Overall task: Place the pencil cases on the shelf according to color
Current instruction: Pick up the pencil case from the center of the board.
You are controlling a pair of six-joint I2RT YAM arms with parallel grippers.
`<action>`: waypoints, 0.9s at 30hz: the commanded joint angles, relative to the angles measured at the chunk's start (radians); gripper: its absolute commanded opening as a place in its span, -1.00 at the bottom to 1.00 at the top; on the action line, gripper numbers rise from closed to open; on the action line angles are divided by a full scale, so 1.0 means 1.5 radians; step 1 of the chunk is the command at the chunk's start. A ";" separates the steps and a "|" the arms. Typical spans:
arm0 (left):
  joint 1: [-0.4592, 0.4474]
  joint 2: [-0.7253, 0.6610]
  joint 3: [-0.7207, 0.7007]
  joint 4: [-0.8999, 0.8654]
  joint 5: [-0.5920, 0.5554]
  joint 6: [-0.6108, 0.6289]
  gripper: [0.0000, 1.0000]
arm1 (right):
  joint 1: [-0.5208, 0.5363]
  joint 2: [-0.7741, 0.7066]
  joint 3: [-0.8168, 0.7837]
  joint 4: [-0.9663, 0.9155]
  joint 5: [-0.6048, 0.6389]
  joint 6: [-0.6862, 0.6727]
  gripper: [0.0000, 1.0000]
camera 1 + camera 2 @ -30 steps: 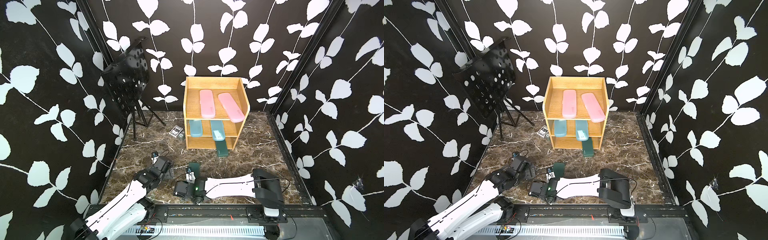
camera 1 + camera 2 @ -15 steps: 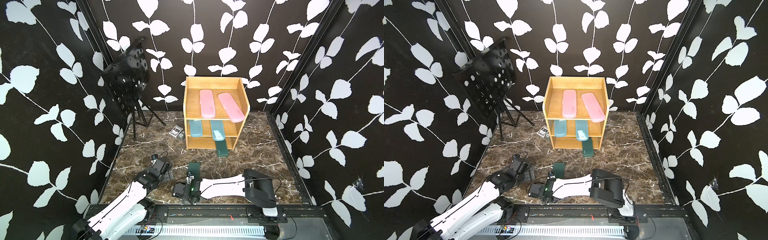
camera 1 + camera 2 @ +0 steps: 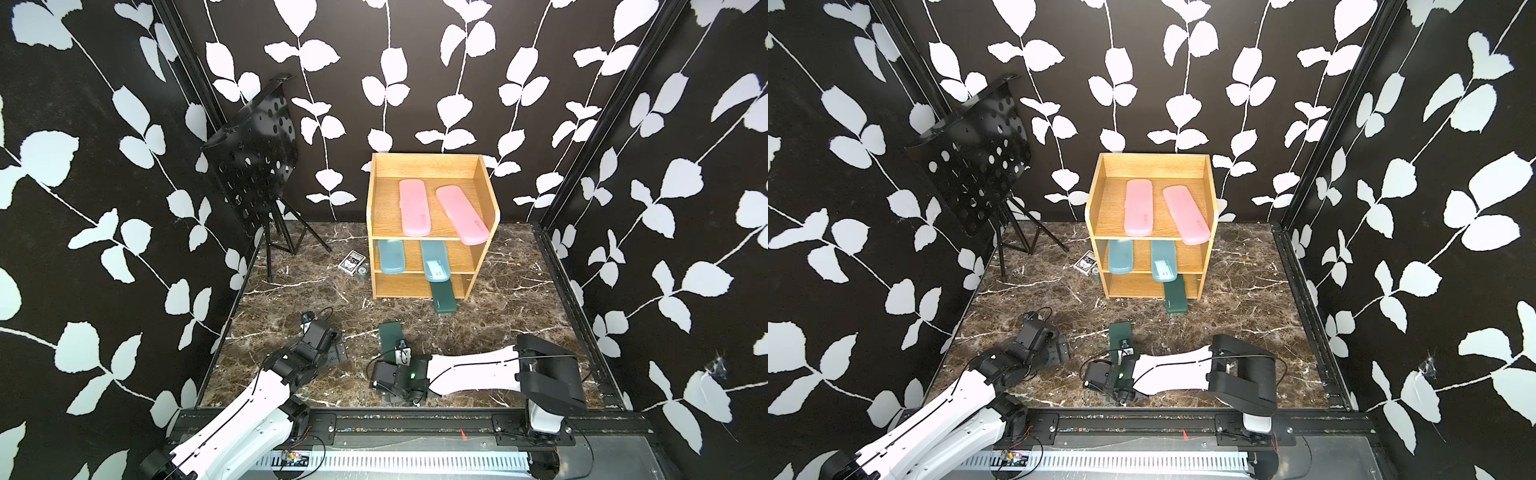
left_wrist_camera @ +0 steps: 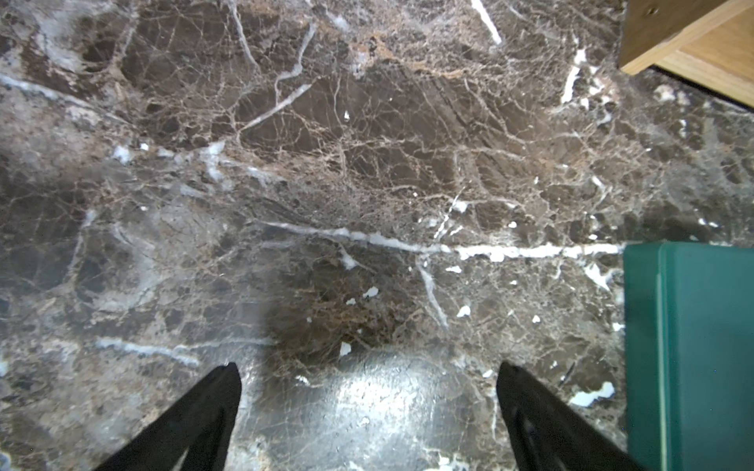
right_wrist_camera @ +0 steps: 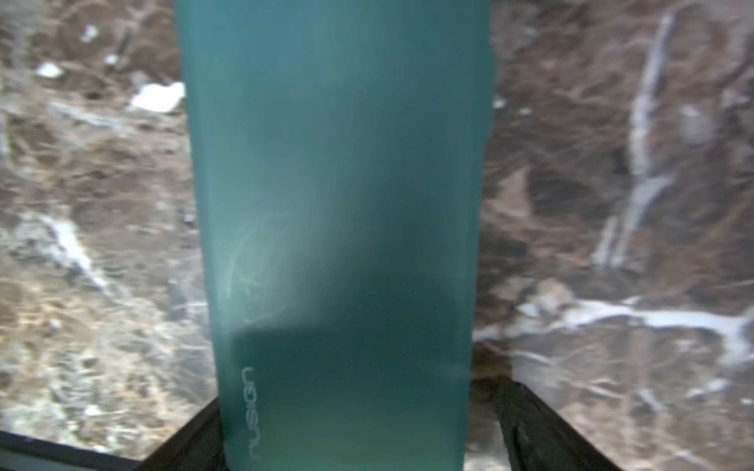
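The light-wood shelf (image 3: 432, 163) stands at the back with two pink pencil cases (image 3: 413, 208) on its top tier. Two blue cases (image 3: 390, 257) lie on the middle tier. One dark green case (image 3: 444, 297) pokes out of the bottom tier. A second dark green case (image 3: 390, 334) (image 3: 1120, 332) lies on the marble floor. My right gripper (image 3: 395, 353) (image 5: 359, 391) is open and straddles its near end. A gap shows beside one finger (image 5: 526, 416). My left gripper (image 3: 332, 353) (image 4: 367, 367) is open over bare floor, left of that case (image 4: 693, 346).
A black perforated music stand (image 3: 253, 162) on a tripod stands at the back left. A small playing-card box (image 3: 352, 262) lies left of the shelf's foot. The shelf's corner (image 4: 693, 40) shows in the left wrist view. A black rail (image 3: 395, 424) runs along the front edge.
The right arm's elbow swung left and then back right, while its gripper stayed over the near end of the green case on the floor. The left arm has hardly moved.
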 commanded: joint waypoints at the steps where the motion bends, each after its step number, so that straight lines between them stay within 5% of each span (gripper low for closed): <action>1: 0.003 0.011 -0.002 0.000 -0.001 0.001 0.97 | 0.000 -0.015 -0.006 0.027 0.017 -0.039 0.98; 9: 0.003 0.014 -0.014 0.010 0.003 -0.004 0.97 | 0.004 0.059 0.028 0.037 0.017 -0.050 0.97; 14: 0.003 0.012 -0.015 -0.002 -0.005 -0.001 0.97 | 0.010 0.044 -0.011 0.055 0.033 -0.013 0.56; 19: 0.003 0.013 -0.012 0.008 -0.010 -0.002 0.97 | 0.018 -0.064 -0.088 0.073 0.132 -0.002 -0.14; 23: 0.003 0.033 -0.002 0.031 -0.010 0.005 0.97 | 0.002 -0.123 -0.119 0.077 0.190 -0.054 -0.19; 27: 0.004 0.080 0.029 0.034 -0.018 0.014 0.97 | -0.069 -0.158 -0.114 0.098 0.159 -0.136 -0.19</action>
